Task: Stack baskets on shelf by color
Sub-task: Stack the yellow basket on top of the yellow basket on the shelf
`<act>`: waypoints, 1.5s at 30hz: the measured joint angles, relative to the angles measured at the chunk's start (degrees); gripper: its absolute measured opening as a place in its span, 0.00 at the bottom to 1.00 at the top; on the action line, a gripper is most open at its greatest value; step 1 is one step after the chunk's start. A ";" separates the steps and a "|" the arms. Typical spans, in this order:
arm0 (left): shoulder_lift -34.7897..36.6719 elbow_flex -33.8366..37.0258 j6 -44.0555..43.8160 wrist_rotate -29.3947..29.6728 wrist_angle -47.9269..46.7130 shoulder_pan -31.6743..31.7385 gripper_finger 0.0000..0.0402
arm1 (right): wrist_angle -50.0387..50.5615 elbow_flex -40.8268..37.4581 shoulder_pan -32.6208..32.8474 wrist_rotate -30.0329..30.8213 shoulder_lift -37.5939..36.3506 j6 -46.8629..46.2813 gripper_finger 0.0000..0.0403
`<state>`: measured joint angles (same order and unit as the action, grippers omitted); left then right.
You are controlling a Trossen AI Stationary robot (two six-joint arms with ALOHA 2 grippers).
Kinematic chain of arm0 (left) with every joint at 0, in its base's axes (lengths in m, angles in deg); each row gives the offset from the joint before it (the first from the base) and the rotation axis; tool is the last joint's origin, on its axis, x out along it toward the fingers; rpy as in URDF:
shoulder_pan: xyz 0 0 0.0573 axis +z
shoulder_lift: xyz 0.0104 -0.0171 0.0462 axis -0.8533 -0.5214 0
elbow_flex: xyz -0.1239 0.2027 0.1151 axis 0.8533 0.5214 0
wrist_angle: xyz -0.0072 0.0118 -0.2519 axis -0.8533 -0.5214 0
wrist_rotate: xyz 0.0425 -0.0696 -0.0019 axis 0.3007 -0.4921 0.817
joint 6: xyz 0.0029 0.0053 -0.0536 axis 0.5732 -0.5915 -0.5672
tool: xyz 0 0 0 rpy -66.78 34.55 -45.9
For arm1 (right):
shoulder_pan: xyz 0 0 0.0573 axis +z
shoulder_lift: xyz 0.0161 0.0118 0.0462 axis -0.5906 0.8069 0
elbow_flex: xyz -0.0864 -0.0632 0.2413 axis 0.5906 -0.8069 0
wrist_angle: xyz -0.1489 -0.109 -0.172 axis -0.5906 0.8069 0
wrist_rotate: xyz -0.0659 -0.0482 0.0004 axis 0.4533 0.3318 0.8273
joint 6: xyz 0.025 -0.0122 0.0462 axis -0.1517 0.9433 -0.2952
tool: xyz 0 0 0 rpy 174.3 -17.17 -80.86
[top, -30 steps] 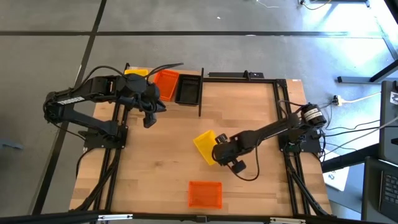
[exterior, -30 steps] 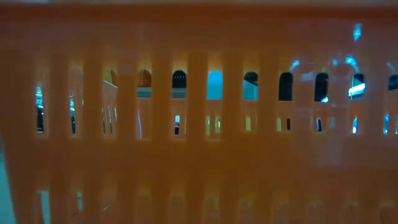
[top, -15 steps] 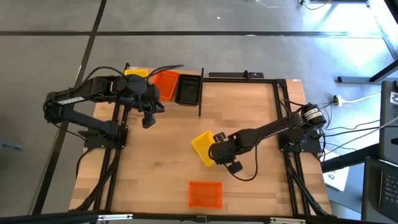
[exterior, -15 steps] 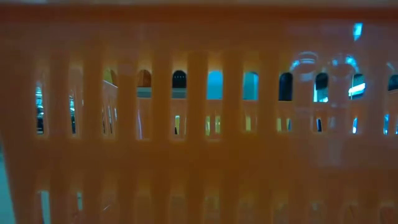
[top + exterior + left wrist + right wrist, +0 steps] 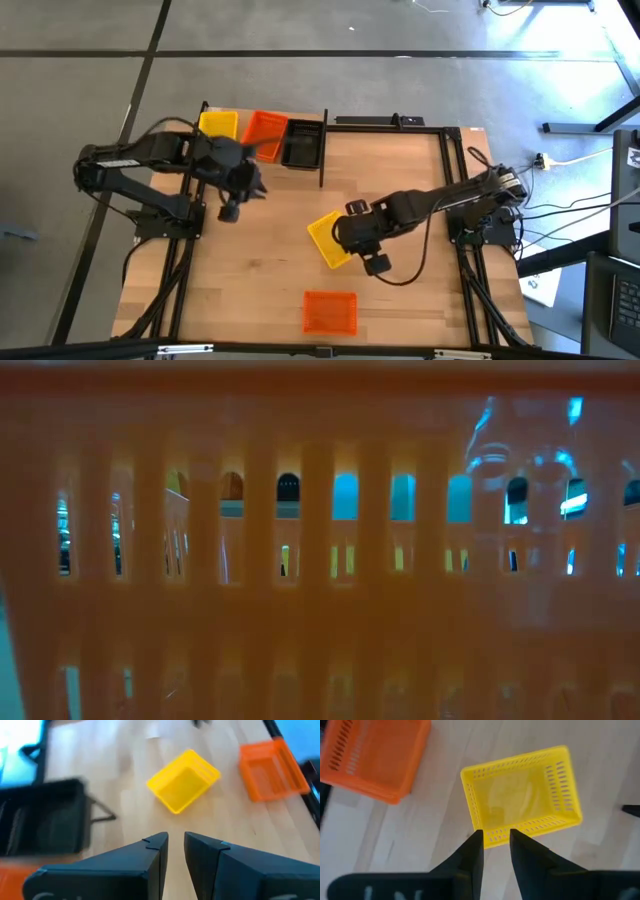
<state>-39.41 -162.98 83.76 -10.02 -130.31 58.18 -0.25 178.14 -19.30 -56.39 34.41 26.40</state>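
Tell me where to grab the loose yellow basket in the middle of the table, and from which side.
Take the yellow basket by one thin perforated wall, from above, one finger inside and one outside. It sits open side up on the table, so the rim is free all round. The right gripper hangs well above the basket, fingers narrowly apart, and looks best placed. The left gripper is farther off.

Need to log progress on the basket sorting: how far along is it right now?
Mostly done, it seems: yellow, orange and black baskets already sit side by side in the shelf. How many are in each stack cannot be told. In hand: the right hand is empty, well above the loose yellow basket, fingers narrowly apart. Left: that basket and the lone orange basket at the table's near edge. The left hand hangs near the shelf, carrying nothing.
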 joint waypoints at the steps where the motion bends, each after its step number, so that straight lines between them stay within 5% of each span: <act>1: -0.77 0.02 1.37 -0.07 0.33 -1.01 0.14 | 0.78 1.01 0.00 0.00 -0.31 -0.39 0.23; 13: -14.08 0.01 10.49 -0.08 4.52 -9.19 0.14 | 5.83 5.54 0.20 1.51 -12.06 -9.52 0.23; 24: -26.70 0.07 24.14 -0.07 10.26 -9.33 0.14 | 5.04 5.56 1.70 1.53 -24.98 -12.34 0.23; 45: -43.01 0.09 31.13 -2.48 20.62 -8.17 0.14 | 7.95 5.54 1.73 1.56 -30.01 -10.14 0.23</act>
<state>-82.42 -162.89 114.89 -12.51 -109.69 50.02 7.70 183.68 -17.57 -54.83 4.41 16.26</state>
